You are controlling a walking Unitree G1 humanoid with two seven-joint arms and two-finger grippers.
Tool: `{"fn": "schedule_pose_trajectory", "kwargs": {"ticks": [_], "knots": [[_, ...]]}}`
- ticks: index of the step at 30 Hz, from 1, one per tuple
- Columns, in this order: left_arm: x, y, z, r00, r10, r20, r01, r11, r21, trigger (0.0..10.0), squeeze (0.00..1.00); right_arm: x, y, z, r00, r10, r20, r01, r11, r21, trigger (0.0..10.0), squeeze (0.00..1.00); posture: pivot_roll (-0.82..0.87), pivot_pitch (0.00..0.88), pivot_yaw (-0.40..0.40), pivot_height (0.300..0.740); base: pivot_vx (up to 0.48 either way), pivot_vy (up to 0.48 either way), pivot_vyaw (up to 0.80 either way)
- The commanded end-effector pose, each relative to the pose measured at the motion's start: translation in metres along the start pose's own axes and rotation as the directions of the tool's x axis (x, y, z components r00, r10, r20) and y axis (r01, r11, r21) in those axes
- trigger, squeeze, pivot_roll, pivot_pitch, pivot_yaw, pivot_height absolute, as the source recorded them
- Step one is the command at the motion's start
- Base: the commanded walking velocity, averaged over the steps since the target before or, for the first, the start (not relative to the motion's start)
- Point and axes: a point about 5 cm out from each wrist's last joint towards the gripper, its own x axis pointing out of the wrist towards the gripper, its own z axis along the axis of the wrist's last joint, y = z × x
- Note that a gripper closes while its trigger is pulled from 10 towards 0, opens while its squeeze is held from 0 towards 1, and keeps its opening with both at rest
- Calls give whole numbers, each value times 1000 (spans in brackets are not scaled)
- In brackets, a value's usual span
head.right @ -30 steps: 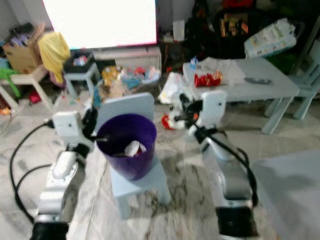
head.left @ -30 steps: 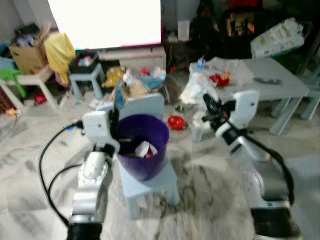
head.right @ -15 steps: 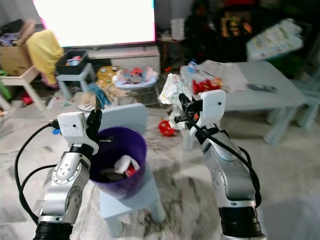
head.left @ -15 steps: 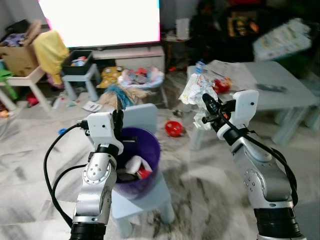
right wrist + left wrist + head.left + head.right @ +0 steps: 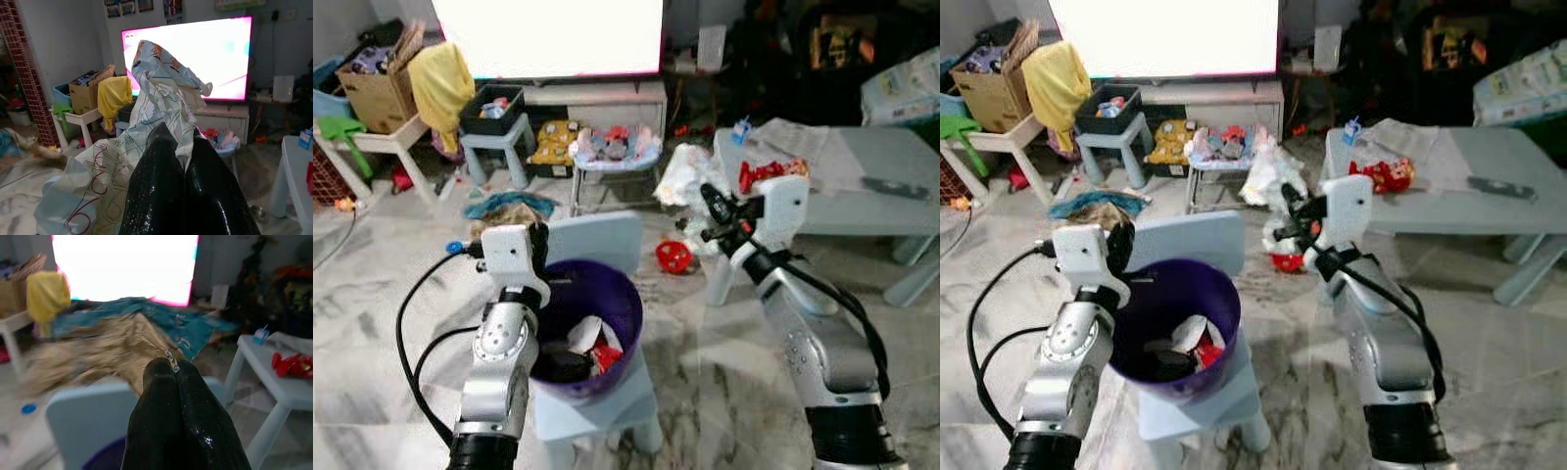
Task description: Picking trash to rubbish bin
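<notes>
Marble floor (image 5: 372, 333) spreads under everything, littered toward the back wall where a bright television (image 5: 548, 34) glows above a low shelf, and a pale grey table (image 5: 1489, 186) stands off to the robot's right with a red toy (image 5: 1383, 174) lying on it. Nearer in, a small light-blue chair (image 5: 597, 392) carries a purple bin (image 5: 592, 323), already part full of white and red scraps. The right gripper (image 5: 710, 211) is raised beside and above the bin, well to its right, its two black fingers pinched tight on a crumpled white printed wrapper (image 5: 161, 98) that hangs loose around them. The left gripper (image 5: 171, 369), up at the bin's left rim, is clamped together too, a scrap of tan and blue-green wrapping (image 5: 122, 342) caught at its tips, just over the chair back. By my reading, the step in hand is the carry: both pieces of trash are held but neither is yet over the bin's mouth. Next, the right arm would need to swing leftward until the white wrapper hangs above the opening, then part its fingers; the left needs only a short reach inward.
</notes>
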Motion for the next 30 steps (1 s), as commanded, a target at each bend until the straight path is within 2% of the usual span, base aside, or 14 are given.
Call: {"fn": "schedule_pose_trajectory", "kwargs": {"ticks": [1,6,7,10,13,16,18,19,20,21,22,23,24,30], "knots": [[1,5,-6,1000,8,-30,-9,1000,-6,0,0,1,4,2,1000,10,10,-10,1000,-2,10000,0,-11,38,5,740,0,0,0],[2,5,-37,980,9,-200,-18,999,-45,0,0,0,4,0,1000,12,3,-12,1000,-6,10000,0,-20,43,6,740,0,0,0],[2,6,-48,964,28,-264,-55,994,-95,0,0,-1,3,0,1000,10,1,-10,1000,-7,10000,0,-21,43,6,740,0,0,0],[2,10,-63,933,43,-356,-107,981,-161,0,0,-2,2,0,1000,6,-2,-6,1000,-12,10000,0,-29,48,8,740,0,0,0],[2,14,-73,913,54,-405,-132,977,-167,0,0,-4,1,0,1000,2,-4,-2,1000,-14,10000,0,-38,55,7,740,0,0,0],[3,16,-81,891,48,-451,-160,964,-212,0,0,-6,1,0,1000,-2,-8,1,1000,-16,10000,0,-45,63,7,740,0,0,0],[1,15,-96,848,29,-530,-176,957,-229,0,0,-9,0,0,1000,-4,-16,3,1000,-20,10000,0,-56,71,4,740,0,0,0],[1,15,-96,848,29,-530,-176,957,-229,0,0,-9,0,0,1000,-4,-16,3,1000,-20,10000,0,-56,71,4,740,0,0,0],[-3,14,-104,821,16,-570,-191,950,-249,0,0,-10,0,0,1000,-4,-19,4,1000,-22,10000,0,-64,75,3,740,0,0,0],[-3,14,-106,815,12,-580,-198,945,-259,0,0,-10,0,0,1000,-4,-19,4,1000,-24,10000,0,-64,75,3,740,0,0,0],[-4,12,-109,809,0,-588,-203,939,-279,4863,1000,-11,0,0,1000,-6,-21,5,1000,-25,10000,0,-70,79,2,740,0,0,0],[-5,11,-111,803,-14,-595,-205,932,-300,4863,1000,-12,-1,0,1000,-7,-23,7,1000,-27,10000,0,-72,80,1,740,0,0,0],[-6,10,-113,799,-19,-601,-215,924,-315,10000,1000,-13,-1,0,1000,-9,-25,8,1000,-29,10000,0,-77,83,1,740,0,0,0],[-8,8,-118,791,-31,-611,-225,914,-337,10000,1000,-16,-4,0,999,-17,-37,15,999,-35,10000,0,-80,95,-2,740,0,0,0]]}}
